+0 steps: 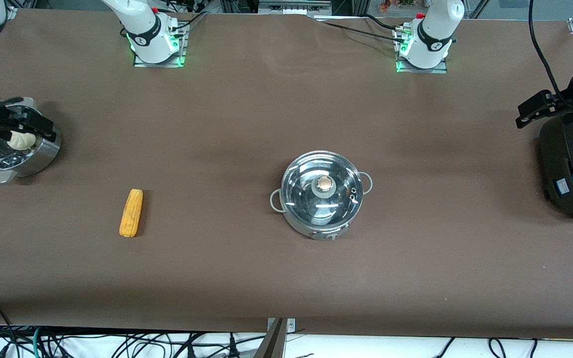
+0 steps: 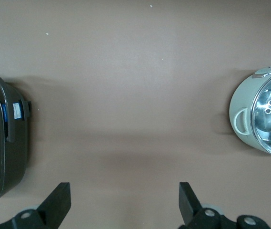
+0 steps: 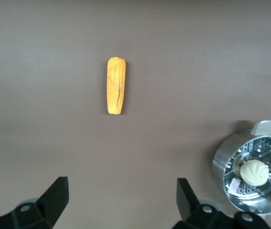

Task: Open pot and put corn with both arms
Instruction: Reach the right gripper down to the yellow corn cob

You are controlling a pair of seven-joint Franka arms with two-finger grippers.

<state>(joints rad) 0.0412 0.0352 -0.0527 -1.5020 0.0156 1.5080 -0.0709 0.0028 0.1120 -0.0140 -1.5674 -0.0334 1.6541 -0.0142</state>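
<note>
The steel pot (image 1: 302, 224) stands mid-table with its glass lid (image 1: 338, 196) on and the tan knob (image 1: 324, 184) up. The yellow-orange corn (image 1: 131, 213) lies flat on the brown cloth, toward the right arm's end. My right gripper (image 1: 28, 124) hangs open and empty over the steamer basket; the right wrist view shows the corn (image 3: 115, 86) well ahead of the open right gripper (image 3: 122, 198). My left gripper (image 1: 535, 109) hangs open and empty by the rice cooker; in the left wrist view the pot (image 2: 242, 102) sits off to one side of the left gripper (image 2: 124, 200).
A perforated steel steamer basket (image 1: 43, 154) holding a white bun (image 1: 20, 140) stands at the right arm's end, also seen in the right wrist view as basket (image 3: 221, 167) and bun (image 3: 254, 171). A black rice cooker (image 1: 572, 169) (image 2: 2, 143) stands at the left arm's end.
</note>
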